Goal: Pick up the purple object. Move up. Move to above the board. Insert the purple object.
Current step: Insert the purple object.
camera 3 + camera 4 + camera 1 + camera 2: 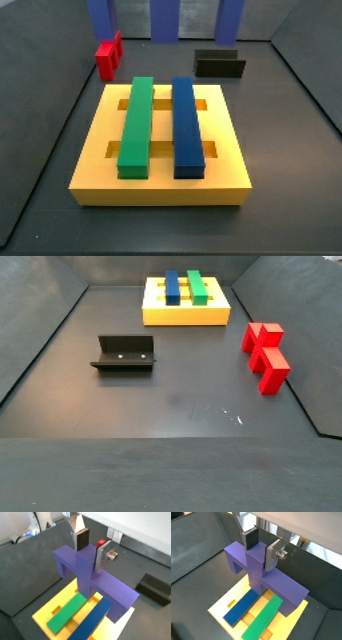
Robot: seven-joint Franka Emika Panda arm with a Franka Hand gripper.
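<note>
Dark grey floor (187,406) with dark walls all round; you'll find no readable labels or writing anywhere. Gripper (89,548) is clamped on the raised centre of the purple object (93,577), silver fingers (272,554) on either side of its ridge. The purple object hangs clear above the board (231,597); in both wrist views its long arm runs crosswise over the green bar (264,616) and blue bar (244,606). In a side view only its legs (163,18) show at the top edge, beyond the board's far end. Red block (266,354) and fixture (124,353) sit on the floor, apart from the board.
</note>
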